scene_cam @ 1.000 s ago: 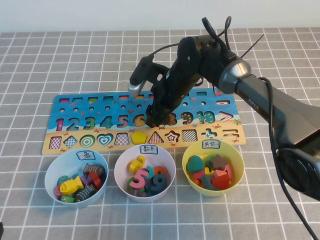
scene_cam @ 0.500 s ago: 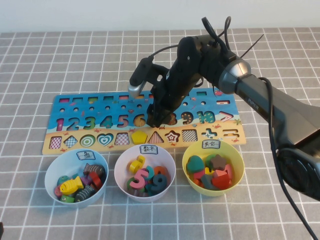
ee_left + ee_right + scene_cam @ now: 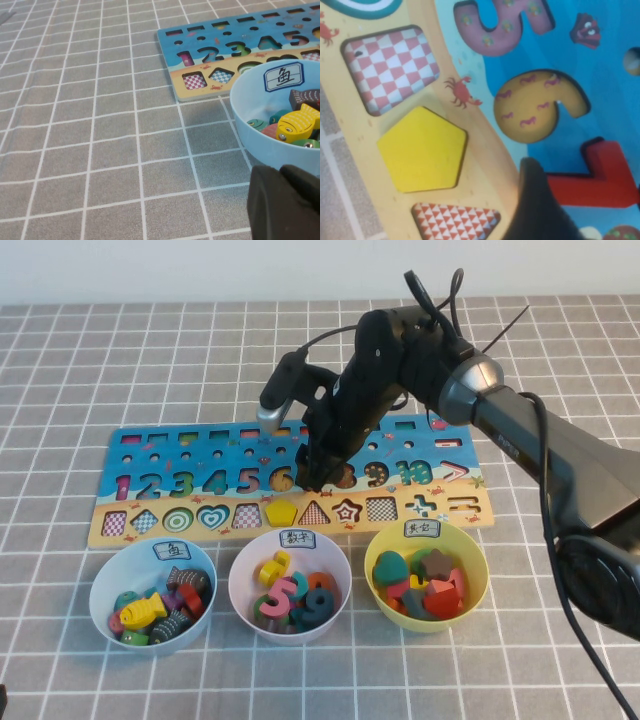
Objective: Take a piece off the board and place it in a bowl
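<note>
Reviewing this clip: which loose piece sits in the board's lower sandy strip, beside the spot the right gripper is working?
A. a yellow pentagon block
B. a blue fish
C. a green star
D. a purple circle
A: a flat yellow pentagon block fills its cut-out in the long puzzle board's sandy strip, next to the right gripper at the red wooden numeral 7.

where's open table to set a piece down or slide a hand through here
Bare tablecloth lies behind the board, left of the blue bowl, and in front of the bowls. Crowded: pink bowl and yellow bowl hug the board, where the right gripper is down at the red 7. Left gripper sits by the blue bowl.
</note>
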`<state>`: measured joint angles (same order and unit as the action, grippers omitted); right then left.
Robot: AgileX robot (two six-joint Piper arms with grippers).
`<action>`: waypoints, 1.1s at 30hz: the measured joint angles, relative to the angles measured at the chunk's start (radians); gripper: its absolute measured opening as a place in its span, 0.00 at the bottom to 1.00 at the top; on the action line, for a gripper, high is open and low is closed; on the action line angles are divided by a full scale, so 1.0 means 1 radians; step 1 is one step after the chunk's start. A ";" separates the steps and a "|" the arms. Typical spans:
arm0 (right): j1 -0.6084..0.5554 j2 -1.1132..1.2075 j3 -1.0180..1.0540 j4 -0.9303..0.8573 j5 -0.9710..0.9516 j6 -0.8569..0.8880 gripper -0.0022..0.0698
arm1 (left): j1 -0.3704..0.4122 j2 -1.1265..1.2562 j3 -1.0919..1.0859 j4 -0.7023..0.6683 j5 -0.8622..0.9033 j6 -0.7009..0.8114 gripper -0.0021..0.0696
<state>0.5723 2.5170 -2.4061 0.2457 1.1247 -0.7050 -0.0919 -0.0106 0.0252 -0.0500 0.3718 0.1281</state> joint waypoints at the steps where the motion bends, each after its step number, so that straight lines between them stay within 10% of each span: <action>1: 0.000 -0.002 0.000 -0.002 0.002 0.000 0.53 | 0.000 0.000 0.000 0.000 0.000 0.000 0.03; 33: 0.069 -0.327 0.111 -0.116 0.119 0.356 0.53 | 0.000 0.000 0.000 0.000 0.000 0.000 0.03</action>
<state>0.6418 2.1895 -2.2948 0.1294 1.2436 -0.3488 -0.0919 -0.0106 0.0252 -0.0500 0.3718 0.1281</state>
